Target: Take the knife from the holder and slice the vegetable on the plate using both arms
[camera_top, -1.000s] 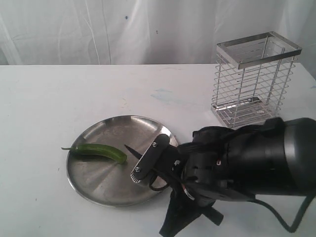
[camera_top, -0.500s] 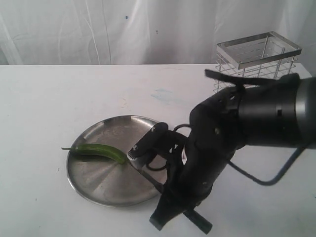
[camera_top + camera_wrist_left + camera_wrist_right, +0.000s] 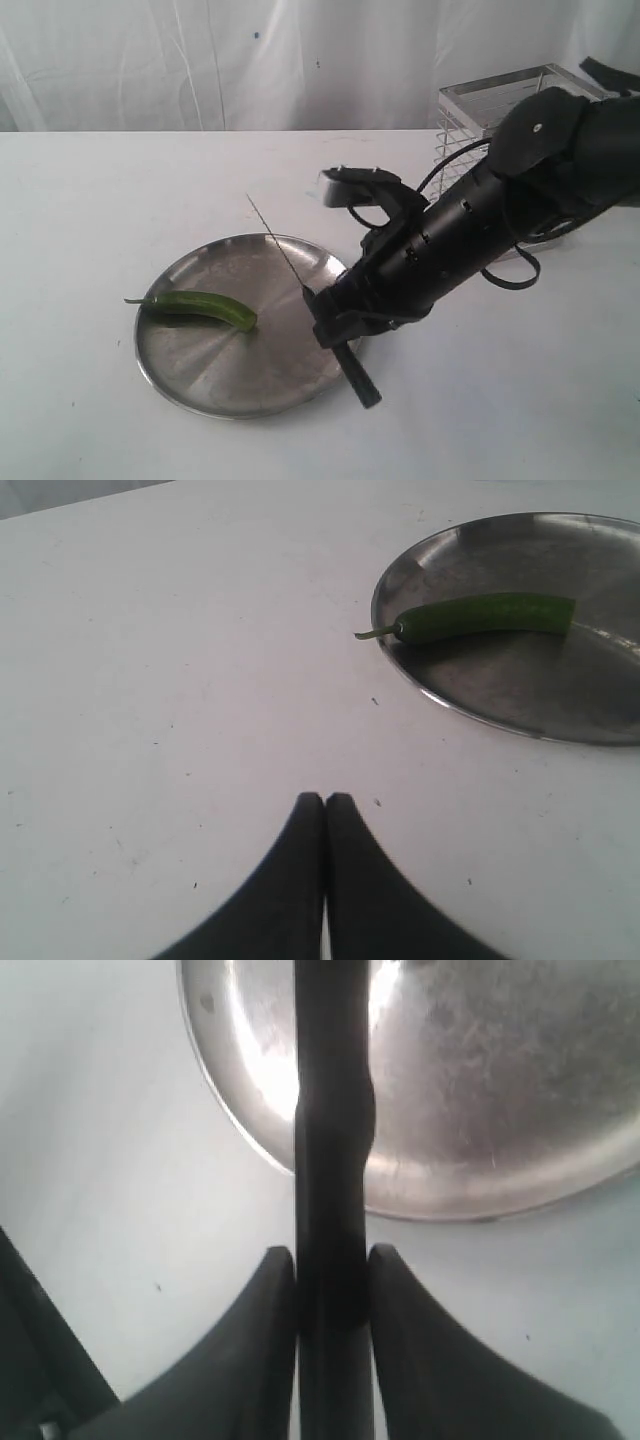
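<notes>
The green vegetable lies across the left part of the steel plate, its stem over the left rim. My right gripper hovers at the plate's right edge, shut on the black handle of the knife. The thin blade slants up and left above the plate, its tip well above the chili and apart from it. The right wrist view shows the knife handle clamped between the fingers, with the plate below. My left gripper is shut and empty over bare table, short of the plate and the vegetable.
The wire holder stands at the back right, empty and partly hidden behind my right arm. A white curtain closes off the back of the table. White table surface surrounds the plate.
My right arm has lifted and brought its gripper a little to the left, turning the knife from low over the plate to a steep slant with the tip raised. The vegetable has not moved.
</notes>
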You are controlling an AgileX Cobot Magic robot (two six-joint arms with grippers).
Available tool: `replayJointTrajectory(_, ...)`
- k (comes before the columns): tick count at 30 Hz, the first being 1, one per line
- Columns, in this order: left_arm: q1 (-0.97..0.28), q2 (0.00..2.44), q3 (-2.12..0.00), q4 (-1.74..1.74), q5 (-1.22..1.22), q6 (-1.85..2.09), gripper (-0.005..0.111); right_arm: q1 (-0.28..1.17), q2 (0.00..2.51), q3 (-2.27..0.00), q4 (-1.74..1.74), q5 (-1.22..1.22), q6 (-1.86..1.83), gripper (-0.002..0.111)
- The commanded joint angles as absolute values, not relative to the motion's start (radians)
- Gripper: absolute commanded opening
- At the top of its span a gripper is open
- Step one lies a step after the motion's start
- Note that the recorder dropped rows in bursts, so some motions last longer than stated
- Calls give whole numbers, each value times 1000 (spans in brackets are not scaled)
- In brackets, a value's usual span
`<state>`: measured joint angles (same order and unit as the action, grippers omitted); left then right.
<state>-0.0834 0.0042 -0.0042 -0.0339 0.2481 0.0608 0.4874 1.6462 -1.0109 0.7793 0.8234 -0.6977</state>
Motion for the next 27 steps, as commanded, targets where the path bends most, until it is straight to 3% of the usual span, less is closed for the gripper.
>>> replayJointTrajectory(1,-82,0,0,-44,245,59,0,446,1687,-1026,960,834,-808,11)
replayJointTrajectory(23,-82,0,0,-44,245,59,0,446,1777,-1010,1176,919,-964,11)
replayJointTrajectory(27,-82,0,0,-44,245,59,0,446,1777,-922,1423,932,-1117,11)
